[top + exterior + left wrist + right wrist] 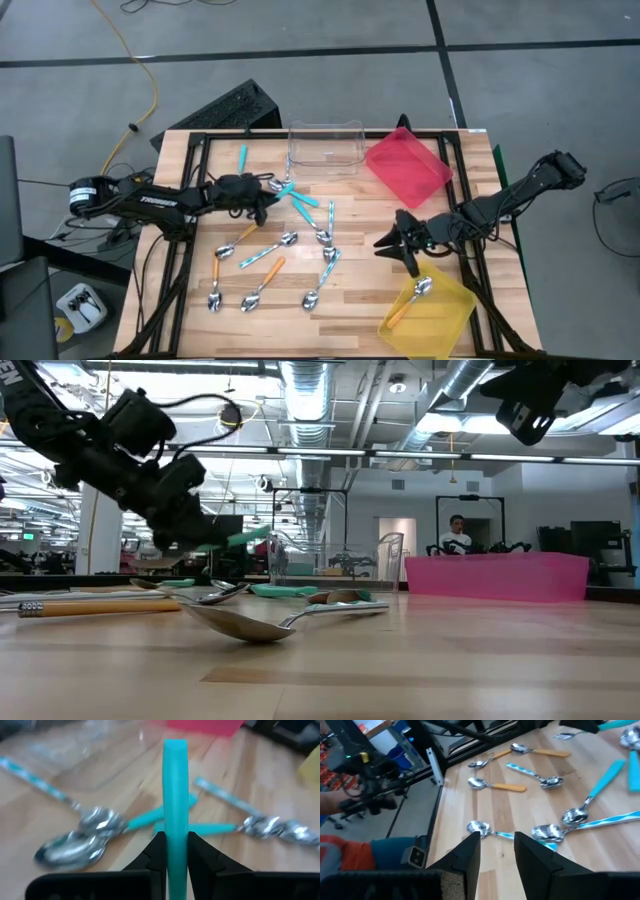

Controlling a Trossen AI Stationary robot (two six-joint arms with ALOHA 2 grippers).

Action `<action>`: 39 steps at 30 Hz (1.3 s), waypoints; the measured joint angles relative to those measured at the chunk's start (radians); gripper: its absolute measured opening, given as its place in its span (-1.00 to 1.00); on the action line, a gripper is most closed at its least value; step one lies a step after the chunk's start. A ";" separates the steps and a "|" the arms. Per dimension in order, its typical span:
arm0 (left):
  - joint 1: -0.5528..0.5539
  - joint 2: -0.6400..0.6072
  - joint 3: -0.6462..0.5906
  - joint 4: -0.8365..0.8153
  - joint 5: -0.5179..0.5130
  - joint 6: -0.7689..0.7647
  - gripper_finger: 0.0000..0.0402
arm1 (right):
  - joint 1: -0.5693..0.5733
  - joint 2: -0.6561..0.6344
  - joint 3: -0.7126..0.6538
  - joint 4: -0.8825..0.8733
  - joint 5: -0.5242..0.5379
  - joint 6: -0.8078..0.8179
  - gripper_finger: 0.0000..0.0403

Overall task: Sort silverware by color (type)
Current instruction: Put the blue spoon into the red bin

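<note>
Spoons lie scattered across the middle of your wooden table (350, 325) in the high view. The left gripper (268, 205) sits left of centre, over a small cluster of teal spoons (300, 197). Near the top centre stands a clear tray (325, 150), with a red tray (408, 165) to its right. At the lower right, a yellow tray (430, 310) holds one orange-handled spoon (410, 300). The right gripper (408, 250) hangs just above that tray's upper left edge. More spoons with orange handles (262, 286) and striped light blue handles (262, 255) lie in the lower centre.

In the low view you see the left gripper (185, 525) at the left, raised off the table with a teal handle (245, 537) sticking out to its right. A spoon (270, 620) rests in the foreground, and the red tray (495, 575) sits at the right. A person (457, 535) shows far behind.

The left wrist view gives you the grip plainly: the two fingers (157, 852) are clamped on the teal handle (175, 810), which runs straight up the frame's middle. Other spoons (95, 822) lie on the wood beyond.

In the right wrist view your right fingers (467, 855) stand partly apart with nothing between them, above spoons (550, 832) spread over the table.
</note>
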 joint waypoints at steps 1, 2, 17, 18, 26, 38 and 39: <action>-0.006 0.000 0.000 0.026 -0.001 -0.007 -0.85 | 0.000 0.000 0.000 0.000 0.015 -0.009 -0.29; -0.011 0.000 0.000 0.056 -0.002 -0.015 -0.85 | 0.000 0.000 0.000 0.000 0.037 -0.018 -0.29; -0.170 -0.001 0.003 0.474 -0.296 0.022 -0.85 | -0.006 0.000 0.000 0.005 0.508 -0.166 -0.16; -0.186 -0.002 0.006 0.477 -0.336 0.033 -0.85 | -0.013 0.000 0.000 0.005 0.521 -0.169 -0.12; -0.324 0.001 0.107 0.465 -0.583 0.230 -0.85 | -0.146 0.118 0.000 0.141 0.537 -0.193 0.26; -0.406 0.066 0.200 0.423 -0.815 0.377 -0.85 | -0.251 0.421 0.031 0.885 0.408 -0.545 0.32; -0.406 0.082 0.203 0.424 -0.830 0.369 -0.85 | -0.261 0.443 0.049 0.890 0.393 -0.545 0.32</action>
